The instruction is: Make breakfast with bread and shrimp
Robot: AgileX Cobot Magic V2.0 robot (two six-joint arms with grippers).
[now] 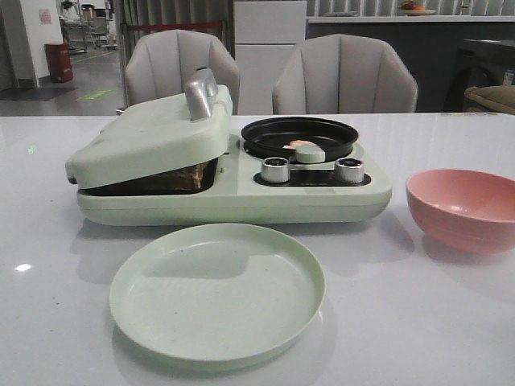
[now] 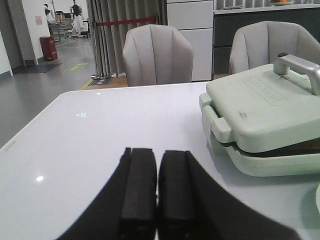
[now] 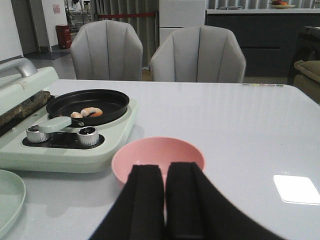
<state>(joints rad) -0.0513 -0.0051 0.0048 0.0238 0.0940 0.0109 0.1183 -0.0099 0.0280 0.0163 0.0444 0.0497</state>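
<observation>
nearest, round pale green plate (image 1: 217, 293) sits bare; both black end effectors (image 2: 157, 187) (image 3: 165, 200) are closed, empty. dark-crusted bread (image 1: 173, 178) under the mint press lid (image 1: 149, 133), shrimp (image 3: 86, 112) in the black pan (image 3: 87, 103): lift the lid's handle squarely.

Dim, even overhead light gives soft shadows under the plate (image 1: 217, 293) and bowl (image 1: 463, 207), small glare patches on the glossy table (image 1: 451, 322), and slightly soft, grainy pictures.

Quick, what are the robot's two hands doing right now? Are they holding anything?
Left gripper: shut, holding nothing, above the bare table.
Right gripper: shut, holding nothing, just in front of the pink bowl.
</observation>
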